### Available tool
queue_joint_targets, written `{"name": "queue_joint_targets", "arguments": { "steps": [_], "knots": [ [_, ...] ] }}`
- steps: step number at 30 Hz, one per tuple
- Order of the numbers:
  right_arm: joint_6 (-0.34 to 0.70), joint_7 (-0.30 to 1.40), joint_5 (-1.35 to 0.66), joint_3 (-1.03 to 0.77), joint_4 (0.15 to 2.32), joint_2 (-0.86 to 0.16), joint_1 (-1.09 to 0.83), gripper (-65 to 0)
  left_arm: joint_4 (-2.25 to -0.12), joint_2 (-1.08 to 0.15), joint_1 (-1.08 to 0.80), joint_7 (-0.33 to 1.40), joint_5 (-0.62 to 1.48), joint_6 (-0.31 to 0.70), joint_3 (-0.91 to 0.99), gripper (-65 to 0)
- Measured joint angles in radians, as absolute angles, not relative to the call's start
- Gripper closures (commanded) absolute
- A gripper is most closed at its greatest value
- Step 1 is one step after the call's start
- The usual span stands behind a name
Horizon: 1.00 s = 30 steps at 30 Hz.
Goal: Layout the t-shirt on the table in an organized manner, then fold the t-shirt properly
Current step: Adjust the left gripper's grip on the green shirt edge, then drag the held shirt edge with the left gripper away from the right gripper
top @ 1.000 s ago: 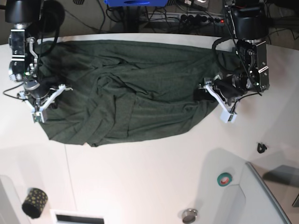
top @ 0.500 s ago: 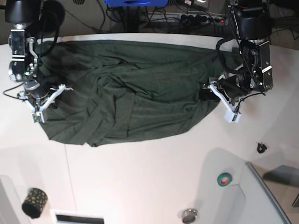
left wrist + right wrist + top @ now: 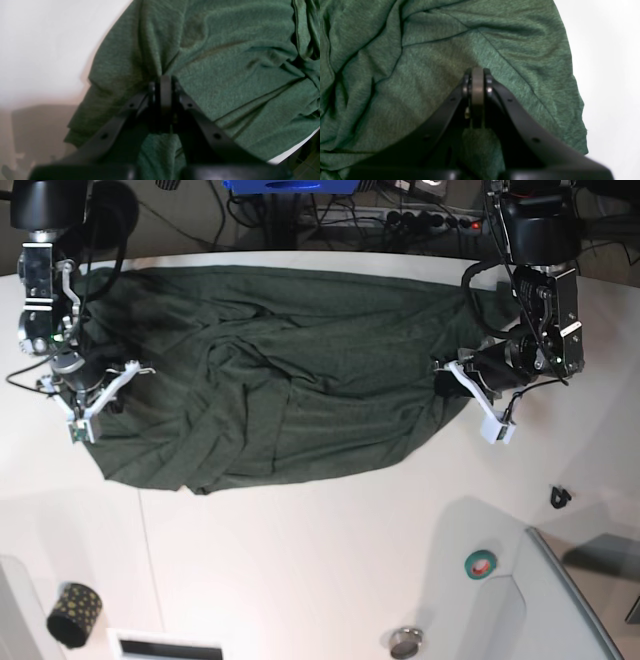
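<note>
**Both grippers pinching opposite ends of the shirt**

The dark green t-shirt (image 3: pixel 270 375) is lying spread but heavily wrinkled across the far half of the white table (image 3: pixel 300 570), with its long axis running side to side in the base view. Creases are gathering toward the middle, and the lower hem is sitting uneven.

The left gripper (image 3: pixel 447 380) is sitting at the shirt's edge on the base view's right. In the left wrist view its fingers (image 3: pixel 165 86) are pressed together, with fabric puckering into folds right at the tips (image 3: pixel 165 82); it is pinching the t-shirt there.

The right gripper (image 3: pixel 95 395) is resting on the opposite end of the shirt. In the right wrist view its jaws are pressed together (image 3: pixel 477 82) with cloth beneath and around them; whether a layer of fabric is caught between them cannot be told with certainty, though the tips are lying against the cloth.

Elsewhere on the table, a roll of teal tape (image 3: pixel 480 563), a dark patterned roll (image 3: pixel 74 614) and a small black clip (image 3: pixel 560 497) are lying well apart from the shirt.
</note>
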State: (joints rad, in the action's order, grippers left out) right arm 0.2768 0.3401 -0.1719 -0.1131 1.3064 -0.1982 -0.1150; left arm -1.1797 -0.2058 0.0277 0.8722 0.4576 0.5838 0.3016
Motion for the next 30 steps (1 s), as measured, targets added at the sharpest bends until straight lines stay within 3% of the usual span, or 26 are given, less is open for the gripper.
{"name": "queue_joint_targets", "arguments": {
  "steps": [17,22,30],
  "knots": [
    [0.277,0.340,-0.172,-0.113,1.306,-0.198,-0.115,-0.2,-1.331,-0.303,0.025,0.877,0.464,0.583,0.302,0.0],
    [0.276,0.340,-0.172,-0.113,1.306,-0.198,-0.115,-0.2,-1.332,-0.353,0.028,0.879,0.460,0.497,0.293,0.0],
    [0.277,0.340,-0.172,-0.113,1.306,-0.193,-0.115,-0.2,-1.332,-0.365,0.076,0.878,0.463,0.496,0.291,0.0]
  ]
}}
